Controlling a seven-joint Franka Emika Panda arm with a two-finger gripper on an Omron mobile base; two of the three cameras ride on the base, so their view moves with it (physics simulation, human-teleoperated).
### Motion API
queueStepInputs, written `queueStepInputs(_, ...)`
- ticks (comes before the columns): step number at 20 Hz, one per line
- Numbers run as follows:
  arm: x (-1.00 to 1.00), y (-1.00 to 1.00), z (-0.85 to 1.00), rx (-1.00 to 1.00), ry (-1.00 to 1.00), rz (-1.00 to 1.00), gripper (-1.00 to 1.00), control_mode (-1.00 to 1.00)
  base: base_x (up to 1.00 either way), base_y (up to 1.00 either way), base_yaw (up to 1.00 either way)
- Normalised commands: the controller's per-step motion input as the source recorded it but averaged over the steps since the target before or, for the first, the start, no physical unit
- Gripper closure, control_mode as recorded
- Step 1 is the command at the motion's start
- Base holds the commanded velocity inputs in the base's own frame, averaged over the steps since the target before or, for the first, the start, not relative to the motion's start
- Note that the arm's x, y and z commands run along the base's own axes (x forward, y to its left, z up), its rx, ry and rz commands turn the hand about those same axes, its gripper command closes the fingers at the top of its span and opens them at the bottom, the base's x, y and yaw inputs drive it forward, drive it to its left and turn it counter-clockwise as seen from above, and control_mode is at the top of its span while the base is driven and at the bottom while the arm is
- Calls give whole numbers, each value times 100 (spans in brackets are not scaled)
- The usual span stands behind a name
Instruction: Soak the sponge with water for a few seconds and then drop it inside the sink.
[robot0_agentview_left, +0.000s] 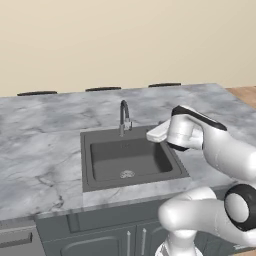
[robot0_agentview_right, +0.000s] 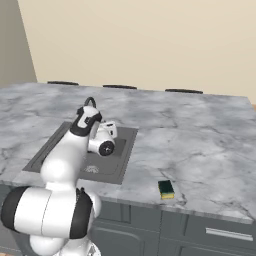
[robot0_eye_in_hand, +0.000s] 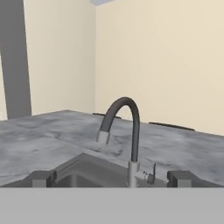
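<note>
The sponge (robot0_agentview_right: 166, 189), yellow with a dark green top, lies on the counter near its front edge, well to the right of the sink (robot0_agentview_right: 128, 144). The sink (robot0_agentview_left: 86, 160) is a dark grey basin with a round drain. Its curved dark faucet (robot0_agentview_left: 124, 117) stands at the back rim. My gripper (robot0_eye_in_hand: 110, 179) is open and holds nothing; its two dark fingertips (robot0_eye_in_hand: 41, 178) stand wide apart. It hovers over the basin's right side (robot0_agentview_left: 159, 133) and looks level at the faucet (robot0_eye_in_hand: 131, 131) close ahead. No water is in view at the spout.
Grey marble counter (robot0_agentview_left: 45, 150) surrounds the sink on all sides. Dark cabinet fronts (robot0_agentview_left: 100, 235) run below the front edge. Three dark chair backs (robot0_agentview_left: 102, 89) show beyond the far edge against a beige wall.
</note>
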Motion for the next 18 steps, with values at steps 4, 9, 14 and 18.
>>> queueStepInputs(4, 11, 0, 0, -1, 8, 0, -100, -100, 0, 0, 0)
queueStepInputs(9, 12, -5, 0, 0, 1, 2, -100, -100, 0, 0, 0)
queueStepInputs(14, 17, -2, 0, 0, 0, 0, -100, -100, 0, 0, 0)
queueStepInputs(18, 21, 0, 0, 0, 0, 0, -100, -100, 0, 0, 0)
